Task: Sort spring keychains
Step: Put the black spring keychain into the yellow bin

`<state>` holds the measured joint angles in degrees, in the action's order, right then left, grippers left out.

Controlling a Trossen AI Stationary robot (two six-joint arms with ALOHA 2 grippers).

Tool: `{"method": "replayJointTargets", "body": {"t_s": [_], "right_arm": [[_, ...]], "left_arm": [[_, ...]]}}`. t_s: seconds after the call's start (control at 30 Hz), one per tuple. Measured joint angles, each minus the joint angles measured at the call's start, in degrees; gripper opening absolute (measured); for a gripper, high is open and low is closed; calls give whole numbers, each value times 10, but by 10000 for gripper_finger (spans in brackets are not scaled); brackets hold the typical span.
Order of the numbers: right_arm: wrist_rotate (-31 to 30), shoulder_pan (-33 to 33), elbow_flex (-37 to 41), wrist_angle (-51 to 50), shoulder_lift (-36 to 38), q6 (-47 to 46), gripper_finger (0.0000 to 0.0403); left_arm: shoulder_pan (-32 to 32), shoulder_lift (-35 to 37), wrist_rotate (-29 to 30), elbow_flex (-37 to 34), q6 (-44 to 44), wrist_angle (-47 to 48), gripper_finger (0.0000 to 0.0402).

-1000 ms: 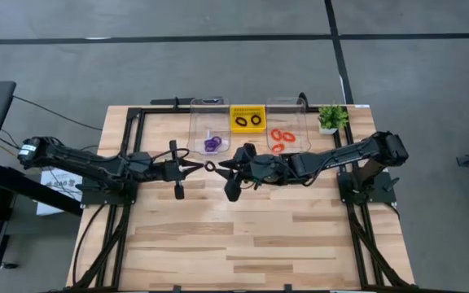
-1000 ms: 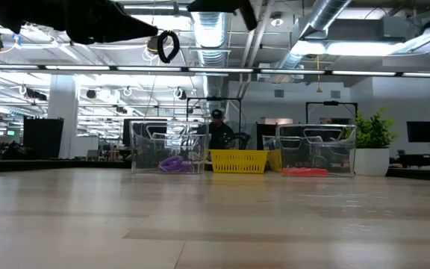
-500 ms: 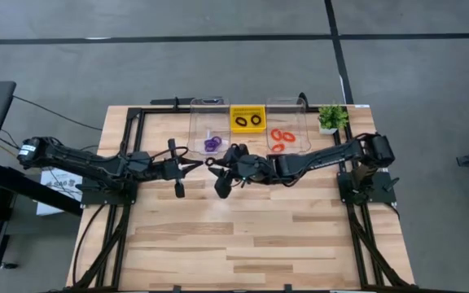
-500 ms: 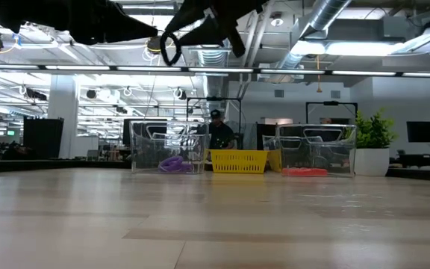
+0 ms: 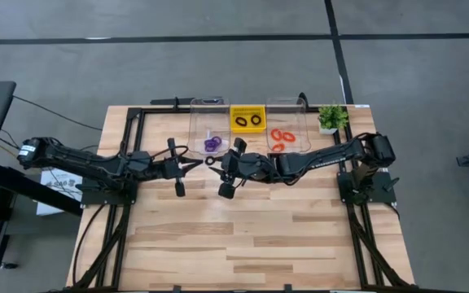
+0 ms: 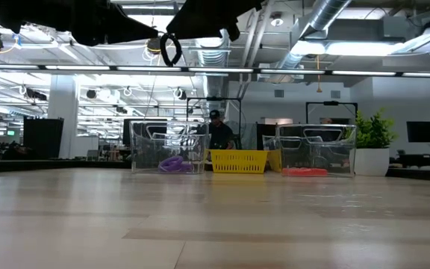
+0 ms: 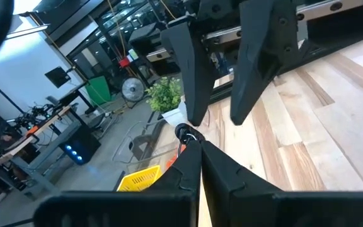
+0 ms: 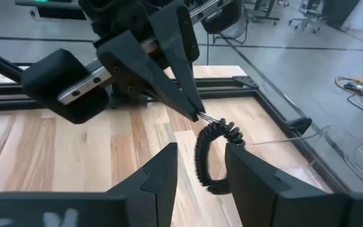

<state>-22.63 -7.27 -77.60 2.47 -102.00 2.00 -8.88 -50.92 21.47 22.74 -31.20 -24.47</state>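
Mid-air handoff: left end effector is pinching the black keychain shut, right end effector is straddling it half-open; close squarely before releasing

A black coiled spring keychain hangs between dark grippers. A clear plastic bin holds purple coiled rings; the yellow basket holds 2 black rings; another clear bin holds orange-red rings. The wooden table is pale, striped planks.

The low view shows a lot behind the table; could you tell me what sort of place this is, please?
Probably a robotics lab in an open industrial hall: exposed ceiling ducts, rows of workstations with monitors, and a person at a desk beyond the table.
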Motion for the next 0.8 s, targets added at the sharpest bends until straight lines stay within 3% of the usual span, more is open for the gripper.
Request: {"method": "replayJointTargets", "body": {"t_s": [0.8], "right_arm": [[-14, 33, 0, -4, 0, 0, 107]], "left_arm": [[0, 0, 10, 0, 2, 1, 8]]}}
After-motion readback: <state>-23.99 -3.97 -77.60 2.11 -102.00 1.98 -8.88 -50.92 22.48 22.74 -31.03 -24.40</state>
